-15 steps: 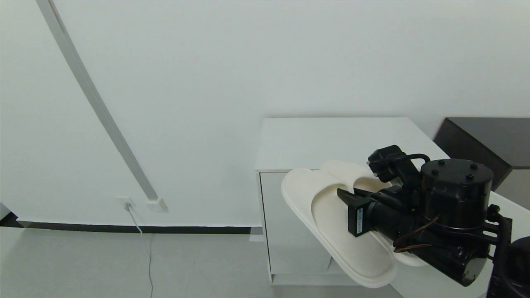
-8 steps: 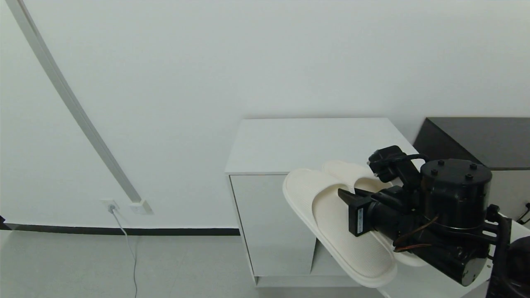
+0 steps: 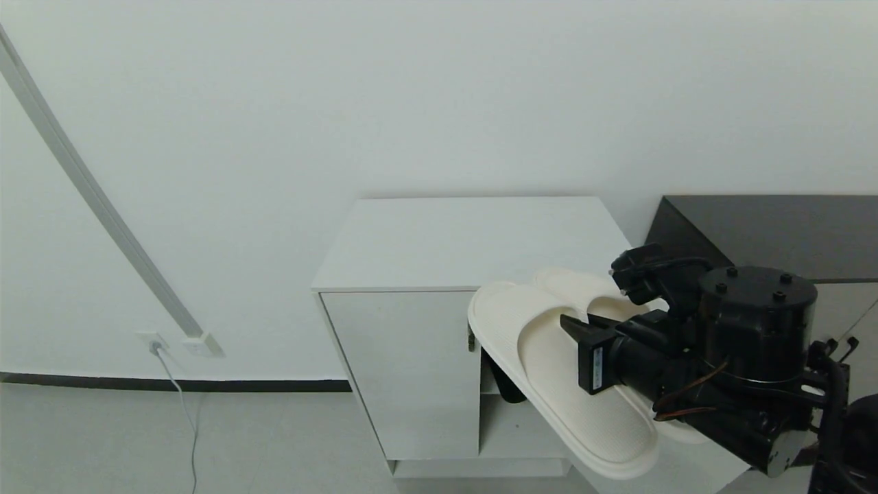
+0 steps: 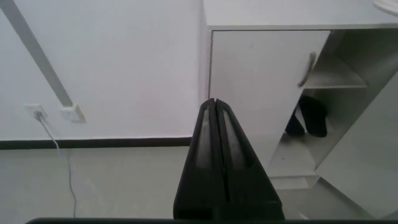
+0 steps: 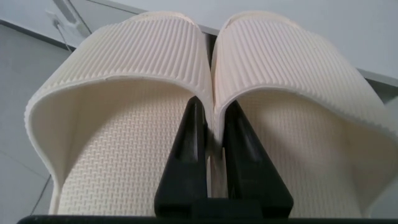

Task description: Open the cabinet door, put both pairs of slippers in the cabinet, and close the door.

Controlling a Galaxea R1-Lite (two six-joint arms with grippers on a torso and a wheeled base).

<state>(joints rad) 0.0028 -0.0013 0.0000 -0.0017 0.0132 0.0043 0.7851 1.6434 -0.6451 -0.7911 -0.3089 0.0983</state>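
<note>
Fingers of the right gripper (image 5: 211,107) pinch a white slipper pair (image 5: 124,74) by its inner edges, before the open cabinet (image 3: 466,240). Fingers of the left gripper (image 4: 214,107) are pressed together, empty. Probably best to slide the pair in level, clear of the dark pair (image 4: 311,115) inside.

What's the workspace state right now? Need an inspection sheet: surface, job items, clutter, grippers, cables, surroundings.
surface: flat white cabinet top
job's things: cabinet open on its right side, left door panel shut; white slippers held in the air in front of the opening; dark item inside under a shelf, too dim to identify
clutter: nothing seen
grippers: right gripper shut on both slippers' inner edges; left gripper shut, holding nothing, pointed toward the cabinet
cables: cord from wall socket to the floor, left of the cabinet
surroundings: white wall, slanted grey strip, dark furniture right of the cabinet
</note>
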